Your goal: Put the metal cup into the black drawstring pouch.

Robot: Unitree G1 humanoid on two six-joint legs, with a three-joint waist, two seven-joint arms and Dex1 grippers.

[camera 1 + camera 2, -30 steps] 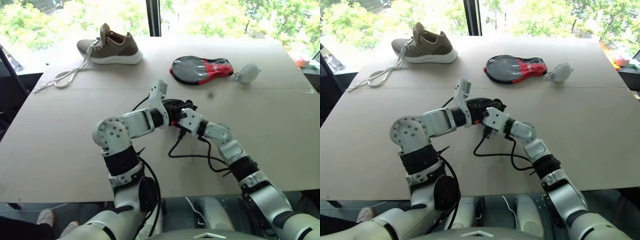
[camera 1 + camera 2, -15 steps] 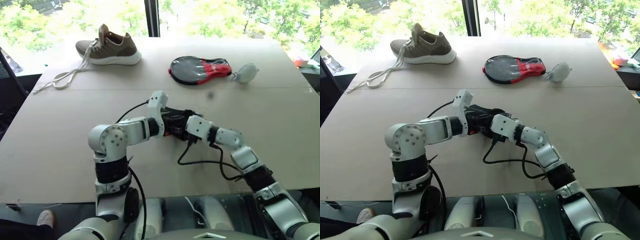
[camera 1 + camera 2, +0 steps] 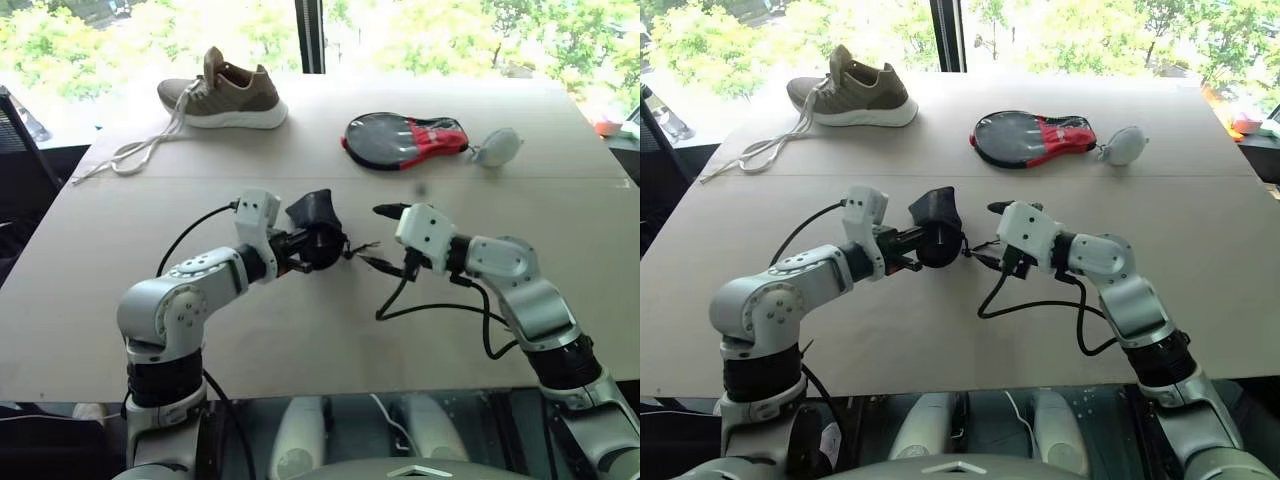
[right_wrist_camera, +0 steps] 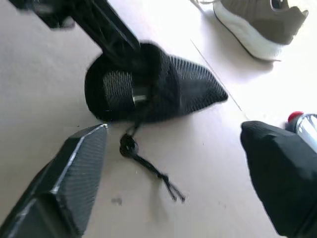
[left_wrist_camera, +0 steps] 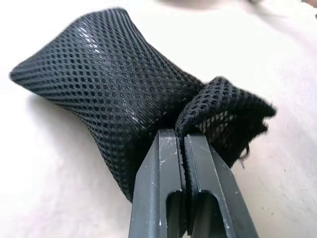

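**Left wrist view: pouch pinched at the rim, cup looks bagged**

The black drawstring pouch sits mid-table, hanging from the left gripper, whose two fingers are pressed together on a fold of mesh at the mouth. The right gripper hovers just beside the mouth with its fingers spread wide, holding nothing. In the right wrist view a silvery shape shows inside the mouth, so that's most likely the metal cup, already in. The cord trails loose on the board.

To finish well, probably keep the pinch firm and the mouth tilted up so the cup doesn't roll back out, and close the spread fingers on that cord.

Room-wise, the table has loads of bare board around the pouch, and every edge is well apart from it. The shoe, the black-and-red paddle case and the little grey pouch all sit along the far side, out of the way.
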